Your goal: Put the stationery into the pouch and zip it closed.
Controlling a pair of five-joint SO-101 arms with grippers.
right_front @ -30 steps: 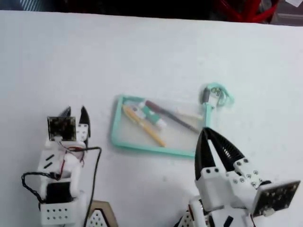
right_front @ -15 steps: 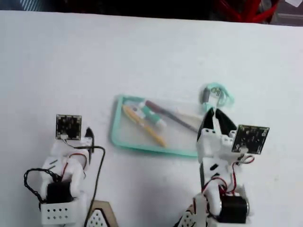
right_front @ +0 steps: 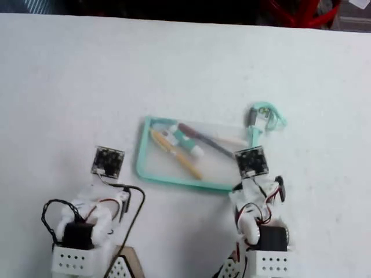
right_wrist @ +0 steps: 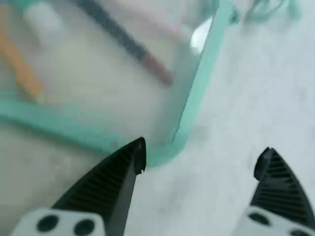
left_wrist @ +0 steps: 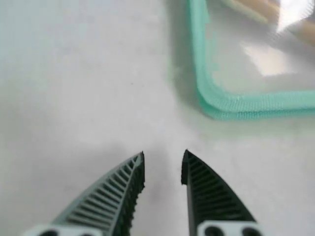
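Here, stationery (right_front: 177, 154) inside teal-edged pouch (right_front: 174, 181).

A red object (right_front: 293, 13) lies beyond the white table (right_front: 185, 63).

The high camera looks steeply down from well above the white table (right_front: 185, 69), arm bases at six o'clock. Each wrist camera hangs close over the tabletop, looking past the left gripper (left_wrist: 162, 162) or the right gripper (right_wrist: 202, 156). All three share the clear mint-edged plastic pouch (right_front: 141, 152); the wrist views take in its seven and five o'clock corners respectively.
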